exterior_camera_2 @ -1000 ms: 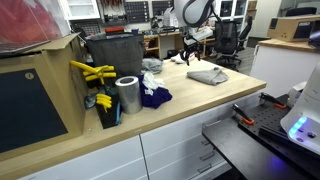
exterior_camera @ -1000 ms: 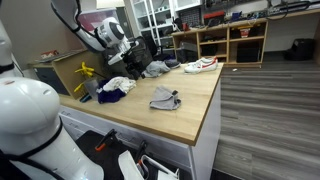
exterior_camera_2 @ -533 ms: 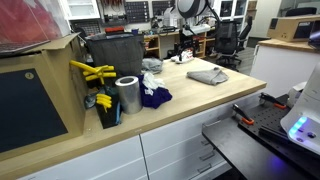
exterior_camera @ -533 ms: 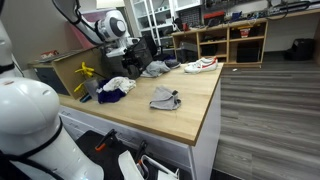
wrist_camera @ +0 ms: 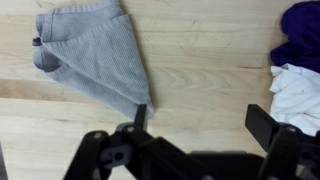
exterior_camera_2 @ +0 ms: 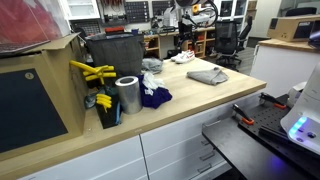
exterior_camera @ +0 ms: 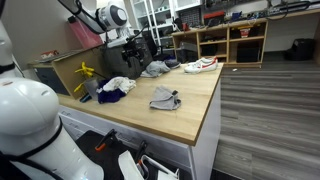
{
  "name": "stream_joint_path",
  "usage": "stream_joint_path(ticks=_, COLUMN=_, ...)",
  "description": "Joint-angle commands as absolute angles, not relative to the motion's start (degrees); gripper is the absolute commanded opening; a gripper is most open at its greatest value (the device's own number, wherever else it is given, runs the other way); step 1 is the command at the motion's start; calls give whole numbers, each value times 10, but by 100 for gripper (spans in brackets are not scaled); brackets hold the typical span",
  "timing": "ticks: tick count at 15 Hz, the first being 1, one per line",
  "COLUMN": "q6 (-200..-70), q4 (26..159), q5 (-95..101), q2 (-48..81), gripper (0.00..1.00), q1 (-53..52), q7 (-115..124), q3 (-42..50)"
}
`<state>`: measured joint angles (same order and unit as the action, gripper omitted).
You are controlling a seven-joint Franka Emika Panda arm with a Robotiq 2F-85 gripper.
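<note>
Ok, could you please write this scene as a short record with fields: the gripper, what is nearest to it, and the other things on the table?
gripper: open, nothing between the jaws, raised above the table
held: nothing
nearest thing: grey cloth, loosely folded, lying on the wood, not touched
also close: purple cloth and white cloth, touching each other
further along the table: white and red shoe
</note>
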<state>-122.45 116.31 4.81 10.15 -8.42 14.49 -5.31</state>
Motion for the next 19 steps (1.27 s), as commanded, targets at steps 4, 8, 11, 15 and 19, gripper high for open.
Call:
stream_joint_path(ticks=4, q6=-1148, q4=1076, q5=33, q2=115, gripper=100, q1=-75, q7=92, q3=-54)
stream_joint_path(ticks=8, q6=-1117, q4=1019, q5=35, q2=135, gripper=100, q1=-72, q7=73, q3=-53)
stream_joint_path(ticks=11, q6=-1095, q4=977, q5=32, q2=157, gripper=100, q1=-72, q7=75, q3=-52)
stream_joint_path(ticks=15, q6=-1099, q4=984, q5=45, q2=155, gripper=100, q1=-76, q7=89, q3=-50)
stream_joint_path(ticks=19, q6=-1096, q4=976, q5=44, q2=164, gripper=100, q1=-76, q7=89, q3=-50)
